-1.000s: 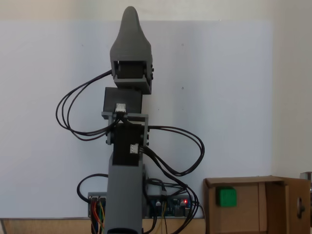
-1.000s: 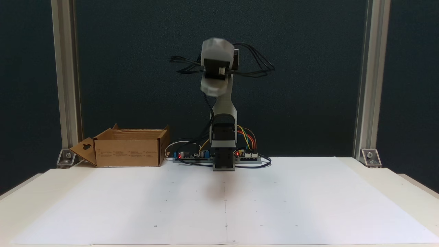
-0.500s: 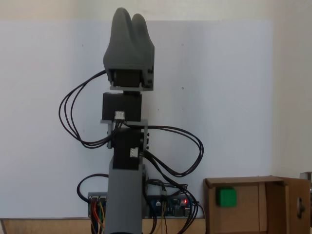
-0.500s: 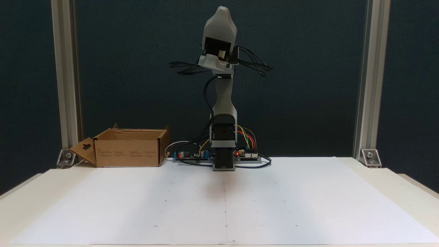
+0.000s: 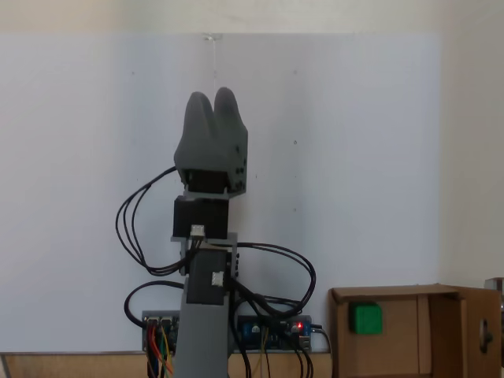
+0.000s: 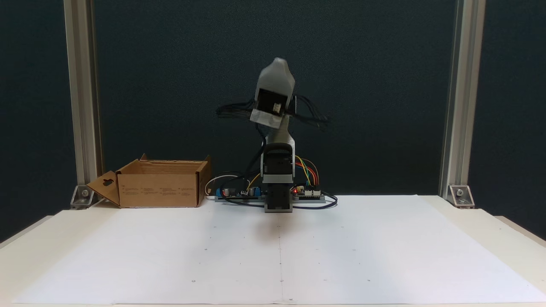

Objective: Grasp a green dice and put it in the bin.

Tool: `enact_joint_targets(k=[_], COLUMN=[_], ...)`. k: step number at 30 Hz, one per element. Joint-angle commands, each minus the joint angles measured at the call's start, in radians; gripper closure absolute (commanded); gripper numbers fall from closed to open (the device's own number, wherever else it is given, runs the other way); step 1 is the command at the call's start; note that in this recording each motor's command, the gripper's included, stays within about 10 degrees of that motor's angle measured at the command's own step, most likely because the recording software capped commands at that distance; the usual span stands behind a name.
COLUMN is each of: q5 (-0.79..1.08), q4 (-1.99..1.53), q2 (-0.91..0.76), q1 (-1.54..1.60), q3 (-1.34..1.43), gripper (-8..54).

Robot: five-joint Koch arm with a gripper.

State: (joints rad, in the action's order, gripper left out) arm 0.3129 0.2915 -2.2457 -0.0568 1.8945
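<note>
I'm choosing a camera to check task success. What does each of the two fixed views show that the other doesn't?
A fixed view looks down into the brown cardboard box, where the small bright green dice lies on its floor. A fixed view from the table's front gives two aluminium posts, a dark backdrop and the box's plain outer wall, which hides its inside. Both fixed views share the grey arm, its gripper pointing away from the box with jaws partly open and nothing held, and the white paper sheet.

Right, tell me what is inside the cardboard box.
In a fixed view, the green dice lies inside the bin, on its floor towards the left wall. The other fixed view shows the bin side-on, its walls hiding the interior.
</note>
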Motion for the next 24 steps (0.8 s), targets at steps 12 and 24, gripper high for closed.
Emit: enact_joint_targets(k=[12,24], q5=[0.06,0.063], q4=[0.16,0.283], q2=[-0.127,-0.127], q1=[0.009,0.011], q3=[0.129,0.434], gripper=[-0.4,0.4])
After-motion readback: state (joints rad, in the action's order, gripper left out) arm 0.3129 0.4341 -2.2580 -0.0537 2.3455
